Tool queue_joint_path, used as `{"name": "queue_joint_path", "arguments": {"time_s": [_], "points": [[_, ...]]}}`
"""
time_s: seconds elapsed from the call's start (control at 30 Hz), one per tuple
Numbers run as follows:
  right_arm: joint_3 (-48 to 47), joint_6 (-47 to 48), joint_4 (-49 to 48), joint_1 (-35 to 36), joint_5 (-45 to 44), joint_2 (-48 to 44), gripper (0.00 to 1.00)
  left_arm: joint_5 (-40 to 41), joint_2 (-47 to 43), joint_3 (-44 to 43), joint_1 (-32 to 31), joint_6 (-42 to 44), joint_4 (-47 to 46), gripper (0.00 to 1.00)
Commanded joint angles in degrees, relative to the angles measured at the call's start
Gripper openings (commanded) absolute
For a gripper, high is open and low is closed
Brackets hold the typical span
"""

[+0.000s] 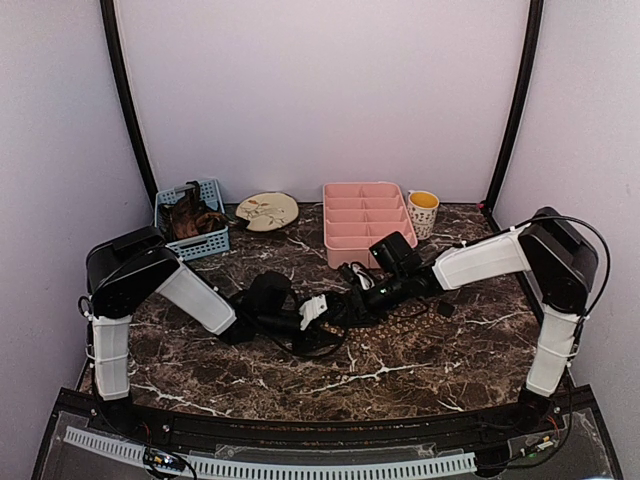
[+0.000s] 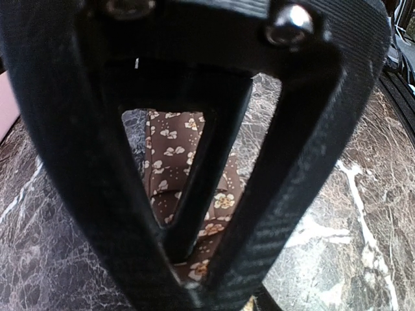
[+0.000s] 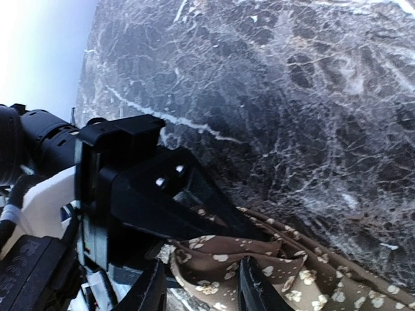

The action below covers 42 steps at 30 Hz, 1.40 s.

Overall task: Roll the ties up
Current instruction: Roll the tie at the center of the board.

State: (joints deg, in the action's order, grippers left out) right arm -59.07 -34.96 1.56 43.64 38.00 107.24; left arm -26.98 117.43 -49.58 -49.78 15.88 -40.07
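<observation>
Tie (image 3: 272,272): one end is bunched at mid-bench (image 1: 300,380), right where both arms meet. The rest of it trails off toward the robot's right, flat on the marble. Long axis looks roughly side to side across the bench. It's hard to trace in the top view because brown fabric on brown stone blends in.

Left gripper (image 2: 194,272): part open around the bunched end. Fabric shows between and through its fingers, and the right wrist view shows its finger tip pressed onto the fold.

Right gripper (image 3: 202,269): jaws apart, straddling the same fold from the opposite side. Fabric sits in the gap but doesn't look pinched.

Key relation: the free length lies to the right of the bunched end, so the right arm is nearer to it. My read is that the roll has barely started. Any turn has to advance rightward along that axis, with the left holding the core.

Risk: the loose fold slips or skews off-axis.
</observation>
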Motion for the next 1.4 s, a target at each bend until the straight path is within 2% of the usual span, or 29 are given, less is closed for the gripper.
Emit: {"name": "queue_joint_path", "arguments": {"time_s": [0.0, 0.2, 0.27, 0.37, 0.47, 0.6, 0.87, 0.97, 1.23, 1.37], "points": [[0.8, 2.8, 7.0, 1.7, -6.0, 1.3, 0.38, 3.2, 2.3, 1.4, -0.1, 0.0, 11.8, 0.29], [1.8, 1.1, 5.4, 1.8, -7.3, 0.4, 0.3, 2.7, 2.5, 1.3, -0.1, 0.2, 11.4, 0.29], [0.9, 1.2, 5.1, 1.7, -7.1, 1.0, 0.22, 2.6, 2.4, 1.1, -0.1, 0.2, 11.5, 0.3], [-0.4, 1.3, 5.0, 1.8, -6.8, 1.4, 0.0, 2.2, 2.4, 0.9, -0.1, 0.4, 11.8, 0.33], [-1.0, 2.1, 5.3, 1.5, -6.0, 1.5, 0.0, 1.0, 2.3, 0.9, 0.0, 0.6, 11.4, 0.41], [0.6, 1.9, 3.8, 0.9, -3.4, 2.3, 0.0, 0.5, 1.4, 0.8, 0.0, 1.1, 9.7, 0.6], [5.7, 1.4, -1.3, -2.2, 0.8, 3.1, 0.0, 0.8, -3.4, 6.2, 0.3, -0.5, -5.5, 0.73], [7.4, 1.7, -2.5, -3.3, 1.3, 3.0, 0.0, 0.1, -3.0, 7.3, 0.2, -2.8, -10.4, 0.84], [11.6, 2.2, -4.8, -6.1, 0.4, 2.8, 0.0, 1.3, 3.8, 7.9, -2.4, -10.1, -26.4, 0.84], [12.5, 1.6, -5.7, -7.0, 0.0, 3.3, 0.0, 1.1, 7.9, 5.1, -3.4, -11.4, -29.0, 0.83]]}}
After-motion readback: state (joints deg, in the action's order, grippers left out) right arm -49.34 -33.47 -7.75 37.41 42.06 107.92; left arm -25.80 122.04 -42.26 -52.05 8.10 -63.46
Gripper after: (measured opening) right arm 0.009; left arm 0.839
